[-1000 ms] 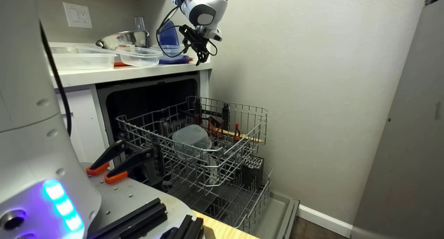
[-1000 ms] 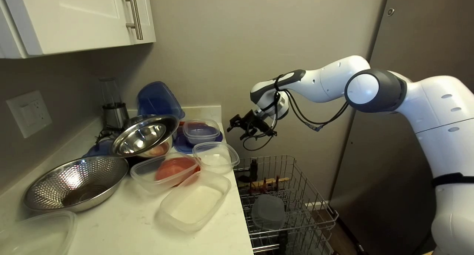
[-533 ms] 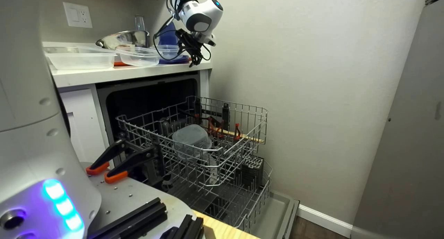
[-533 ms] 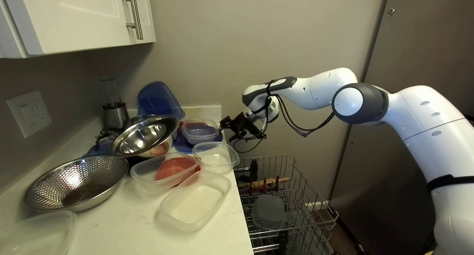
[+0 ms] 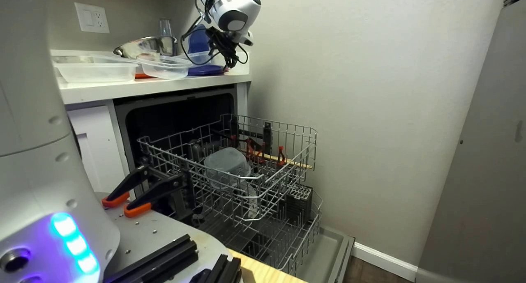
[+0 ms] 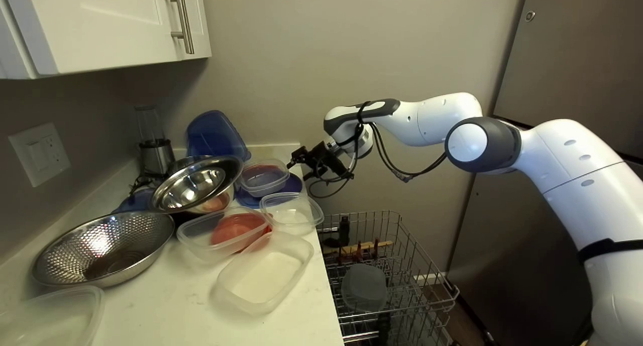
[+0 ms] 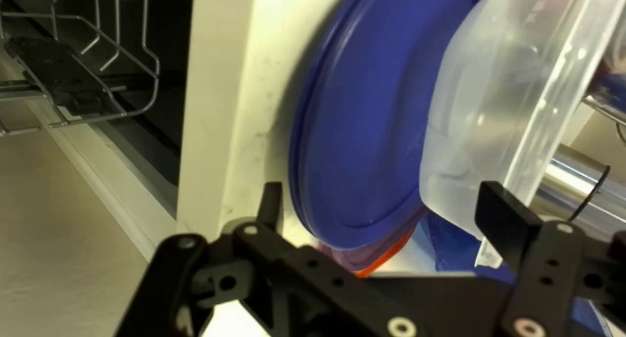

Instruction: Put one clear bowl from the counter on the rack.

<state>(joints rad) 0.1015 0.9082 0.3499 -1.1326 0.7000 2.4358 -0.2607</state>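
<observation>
Before a plain greyish wall (image 6: pixel 301 75) we see a white surface (image 6: pixel 161 306), on which many kitchen things stand close together. Below its edge, the rack (image 5: pixel 283 176) of thin metal wire is outside of the dishwasher (image 5: pixel 121 118); in it we find a pale grey domed dish (image 6: pixel 364 287) and a light wooden strip (image 6: pixel 369 246). The clear bowl (image 6: pixel 262 179) which concerns us is on the surface, on top of blue lids (image 7: pixel 362 117), at the end close to the wall. Just beside it, in both exterior views, we observe the end effector (image 7: pixel 380 200). Its two fingers (image 7: pixel 508 219) are wide apart, and in the wrist view one of them stands in front of the bowl's rim; whether it touches the plastic, we cannot tell. In an exterior view, we notice another clear container (image 6: pixel 293 213) near the bowl, also at the edge, then a rectangular container (image 6: pixel 266 278), and beside this one a third container (image 6: pixel 196 235) where a red piece (image 6: pixel 236 228) shows through. Farther from the edge, a shiny metal bowl (image 6: pixel 198 185) stands tilted, and we see a wide steel colander (image 6: pixel 100 248) just in front of it.
</observation>
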